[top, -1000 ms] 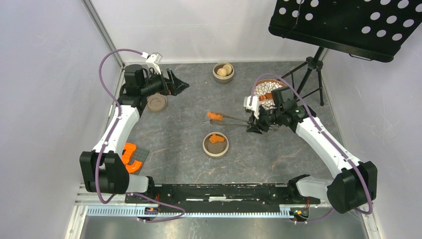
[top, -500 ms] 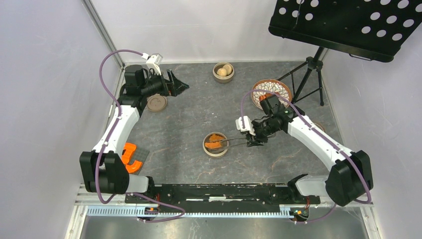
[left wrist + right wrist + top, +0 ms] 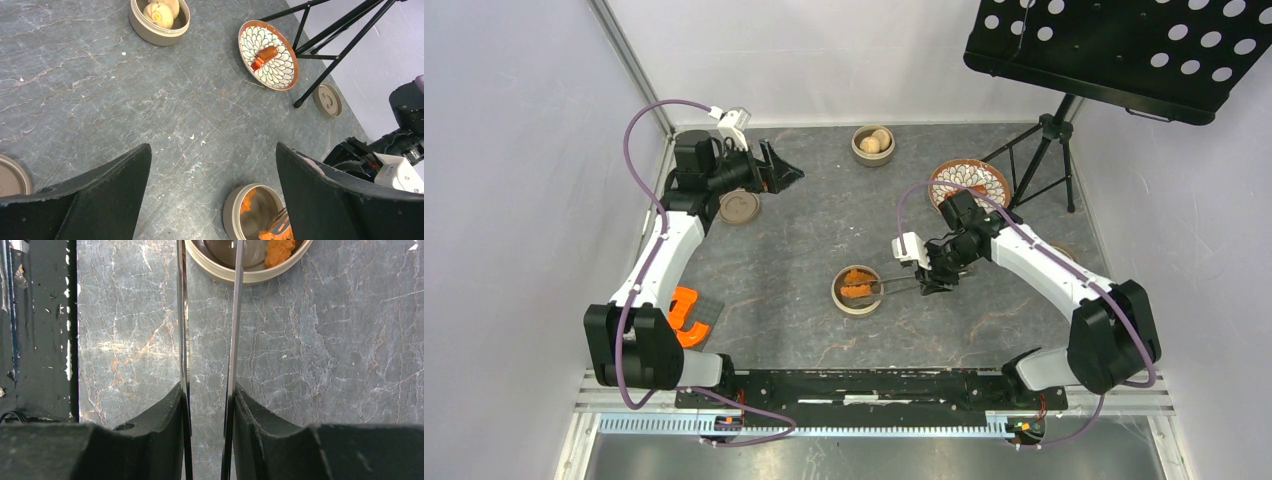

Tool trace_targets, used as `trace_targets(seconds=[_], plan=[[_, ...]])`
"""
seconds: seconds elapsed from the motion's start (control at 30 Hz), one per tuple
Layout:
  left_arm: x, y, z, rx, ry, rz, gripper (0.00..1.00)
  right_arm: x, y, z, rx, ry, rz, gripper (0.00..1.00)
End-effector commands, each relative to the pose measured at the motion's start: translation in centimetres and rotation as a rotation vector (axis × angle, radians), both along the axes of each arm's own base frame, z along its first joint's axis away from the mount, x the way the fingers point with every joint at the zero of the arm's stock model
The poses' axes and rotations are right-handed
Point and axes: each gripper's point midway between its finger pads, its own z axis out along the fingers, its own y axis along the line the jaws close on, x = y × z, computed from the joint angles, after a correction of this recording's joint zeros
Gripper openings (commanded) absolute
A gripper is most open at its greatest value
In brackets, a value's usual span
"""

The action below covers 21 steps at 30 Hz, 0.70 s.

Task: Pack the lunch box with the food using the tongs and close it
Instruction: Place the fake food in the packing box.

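Tongs (image 3: 181,315), clamped in the right claw (image 3: 207,392), dip into the half-packed near lunch box (image 3: 857,312); left claw (image 3: 786,160) gapes apart; plate food (image 3: 265,52) and lid (image 3: 739,207) left to do.

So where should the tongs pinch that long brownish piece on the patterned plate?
Probably across its middle, from above, one arm of the tongs on each long side. The piece lies flat and elongated on the plate, so the narrow width is easiest to pinch.

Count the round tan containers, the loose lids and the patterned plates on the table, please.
Containers: 2
Lids: 2
Plates: 1
Total: 5
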Motion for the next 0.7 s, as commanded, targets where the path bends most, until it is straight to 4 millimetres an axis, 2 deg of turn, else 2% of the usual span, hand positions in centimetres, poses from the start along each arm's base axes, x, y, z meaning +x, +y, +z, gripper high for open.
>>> trace_targets(seconds=[0.0, 0.1, 0.3, 0.57, 0.67], plan=[[-0.1, 0.0, 2.6, 0.017, -0.092, -0.009, 1.0, 1.3, 0.6, 0.4, 0.009, -0.036, -0.004, 0.16], [-0.1, 0.0, 2.5, 0.018, -0.089, -0.009, 1.0, 1.5, 0.5, 0.1, -0.006, -0.032, -0.011, 0.23], [0.0, 0.0, 2.5, 0.019, -0.091, -0.01, 1.0, 2.0, 0.2, -0.3, -0.034, -0.041, -0.024, 0.32], [0.2, 0.0, 2.3, 0.02, -0.087, -0.012, 1.0, 2.5, 0.3, 0.4, -0.028, -0.062, -0.024, 0.48], [0.3, 0.0, 2.4, 0.019, -0.087, -0.012, 1.0, 2.6, 0.3, 0.7, -0.025, -0.07, -0.02, 0.5]])
